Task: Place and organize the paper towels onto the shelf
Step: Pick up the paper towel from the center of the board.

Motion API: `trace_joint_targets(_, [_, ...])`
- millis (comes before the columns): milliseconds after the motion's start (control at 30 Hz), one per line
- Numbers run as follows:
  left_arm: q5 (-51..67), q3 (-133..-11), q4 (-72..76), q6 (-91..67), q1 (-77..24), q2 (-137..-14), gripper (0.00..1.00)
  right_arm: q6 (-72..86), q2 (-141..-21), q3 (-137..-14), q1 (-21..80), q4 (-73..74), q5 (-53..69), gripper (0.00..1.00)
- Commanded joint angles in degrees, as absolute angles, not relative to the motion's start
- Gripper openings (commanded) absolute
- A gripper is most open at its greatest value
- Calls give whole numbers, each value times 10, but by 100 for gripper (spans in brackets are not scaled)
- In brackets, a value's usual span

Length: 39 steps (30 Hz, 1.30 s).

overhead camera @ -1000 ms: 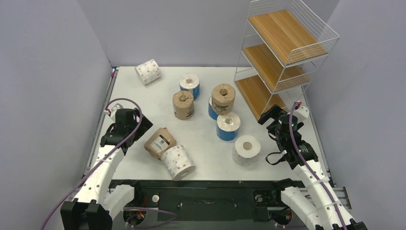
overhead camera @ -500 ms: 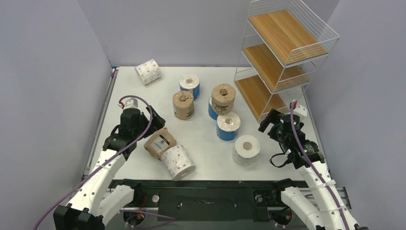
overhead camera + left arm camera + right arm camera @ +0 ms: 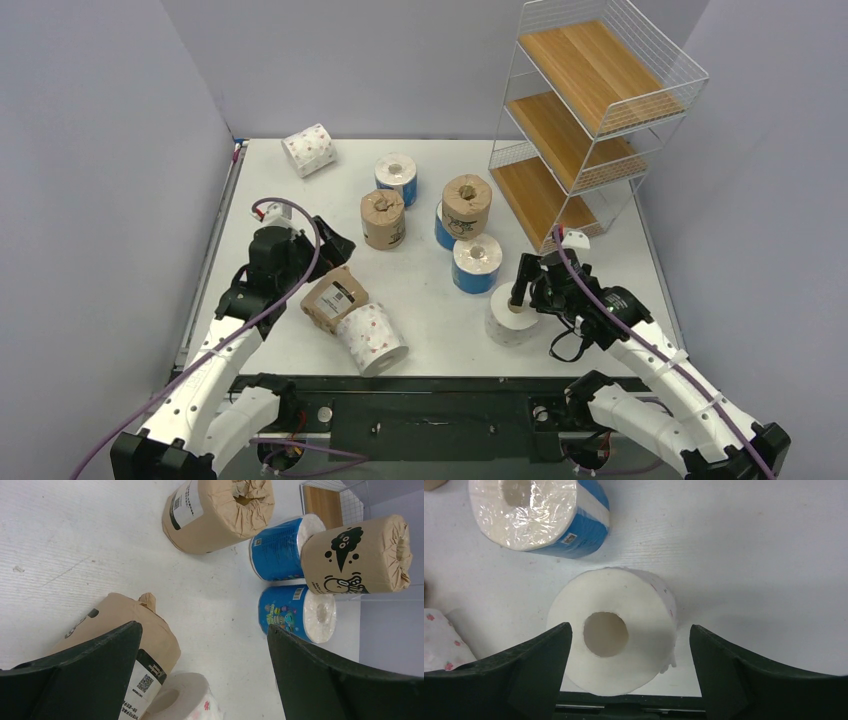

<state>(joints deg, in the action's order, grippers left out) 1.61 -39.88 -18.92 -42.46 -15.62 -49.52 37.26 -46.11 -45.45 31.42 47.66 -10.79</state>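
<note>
Your right gripper [image 3: 628,630] hangs spread wide astride the upright white roll [image 3: 644,605], gripping nothing, while your left gripper [image 3: 202,630] gapes released by the toppled kraft roll [image 3: 120,617].

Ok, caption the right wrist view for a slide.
Open jaws over an upright white roll, blue-wrapped roll beyond.

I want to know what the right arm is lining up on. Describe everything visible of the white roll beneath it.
The white roll stands on end on the white table, hollow core facing up. Its top looks like bare wound paper; faint pink dots show down its side. It sits near the table's front edge, apart from the blue-wrapped roll behind it. The right tool hangs over it with open jaws on either side; whether a finger touches it cannot be told.
</note>
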Motion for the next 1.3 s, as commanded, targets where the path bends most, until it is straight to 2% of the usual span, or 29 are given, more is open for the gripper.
trace_joint_targets(0, [24, -398, -155, -428, -158, -492, 96, 403, -477, -438, 327, 470, -143, 82])
trace_joint_targets(567, [32, -388, -146, -437, -157, -511, 96, 425, -502, -422, 332, 468, -152, 67])
trace_joint_targets(1100, [46, -390, -144, -439, -157, -511, 96, 431, -513, -418, 354, 484, -143, 67])
trace_joint_targets(1267, [49, -388, -143, -441, -158, -510, 96, 434, -517, -413, 356, 484, -144, 61])
